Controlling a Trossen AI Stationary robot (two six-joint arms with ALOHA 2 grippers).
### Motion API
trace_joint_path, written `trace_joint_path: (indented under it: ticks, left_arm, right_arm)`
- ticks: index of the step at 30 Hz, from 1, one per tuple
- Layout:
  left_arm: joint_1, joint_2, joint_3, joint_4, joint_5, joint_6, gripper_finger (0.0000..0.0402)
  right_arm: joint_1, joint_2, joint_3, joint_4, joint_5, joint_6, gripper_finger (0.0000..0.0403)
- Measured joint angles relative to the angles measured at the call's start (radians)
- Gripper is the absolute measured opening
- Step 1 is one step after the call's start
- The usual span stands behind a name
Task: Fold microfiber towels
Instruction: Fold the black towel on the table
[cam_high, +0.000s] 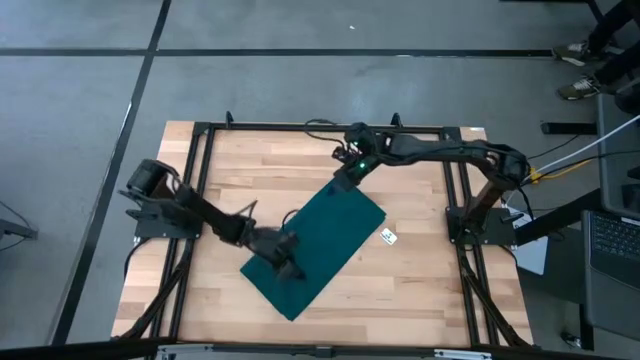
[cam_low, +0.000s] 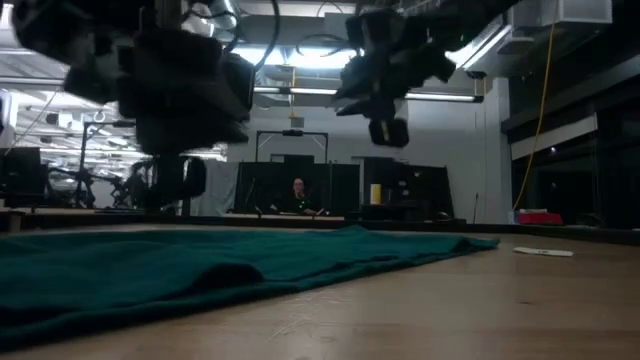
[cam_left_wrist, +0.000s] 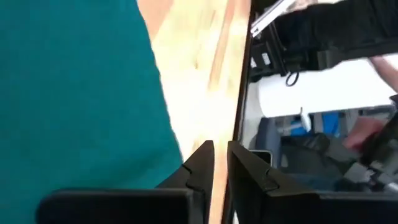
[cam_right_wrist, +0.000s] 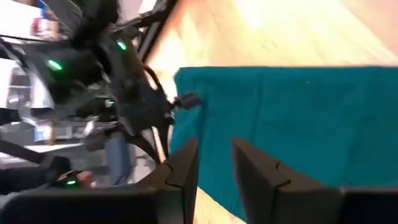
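High view: one towel (cam_high: 318, 243), two grippers above it.

No readable text from my station. Small white tag (cam_high: 388, 236) on table (cam_high: 420, 270): print too small. Nothing legible on towel (cam_high: 315, 250).

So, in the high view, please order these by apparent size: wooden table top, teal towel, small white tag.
1. Wooden table top, largest.
2. Teal towel, folded, covering part of the table.
3. Small white tag, beside the towel, by far the smallest.
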Motion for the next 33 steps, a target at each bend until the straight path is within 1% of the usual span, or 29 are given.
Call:
trace_joint_path:
  ticks: [3,7,10,12,15,19,21,23,26,28,31,33]
  left_arm:
    - [0.058,-0.08,0.0,-0.072,0.048,0.086,0.0054]
    - [0.141,-0.188,0.001,-0.202,0.069,0.185,0.0062]
    - [0.227,-0.262,0.002,-0.333,0.056,0.264,0.0063]
    - [0.293,-0.289,0.002,-0.431,0.053,0.318,0.0063]
    - [0.408,-0.305,0.002,-0.517,0.075,0.383,0.0063]
    - [0.566,-0.316,0.007,-0.515,0.126,0.498,0.0068]
    - [0.655,-0.315,0.033,-0.519,0.176,0.555,0.0074]
    - [0.738,-0.309,0.08,-0.525,0.252,0.6,0.0081]
    - [0.839,-0.269,0.167,-0.583,0.349,0.667,0.0092]
    - [0.891,-0.224,0.235,-0.631,0.389,0.723,0.0099]
    - [0.956,-0.127,0.347,-0.737,0.458,0.779,0.0104]
    - [0.975,-0.052,0.425,-0.788,0.506,0.802,0.0104]
  right_arm:
    - [0.044,-0.029,0.03,-0.096,0.077,0.002,0.0105]
    - [0.118,-0.075,0.049,-0.197,0.179,0.023,0.0103]
    - [0.183,-0.105,0.049,-0.311,0.335,0.047,0.0093]
    - [0.232,-0.12,0.047,-0.379,0.45,0.083,0.0084]
    - [0.295,-0.136,0.003,-0.395,0.529,0.164,0.0077]
    - [0.379,-0.148,-0.097,-0.356,0.589,0.331,0.0085]
    - [0.426,-0.156,-0.139,-0.308,0.634,0.435,0.0095]
    - [0.474,-0.163,-0.164,-0.253,0.699,0.542,0.0106]
    - [0.535,-0.177,-0.179,-0.254,0.818,0.671,0.0123]
    - [0.555,-0.192,-0.191,-0.297,0.896,0.743,0.0132]
    - [0.554,-0.204,-0.193,-0.314,0.97,0.791,0.0141]
    - [0.537,-0.218,-0.193,-0.311,0.98,0.791,0.0146]
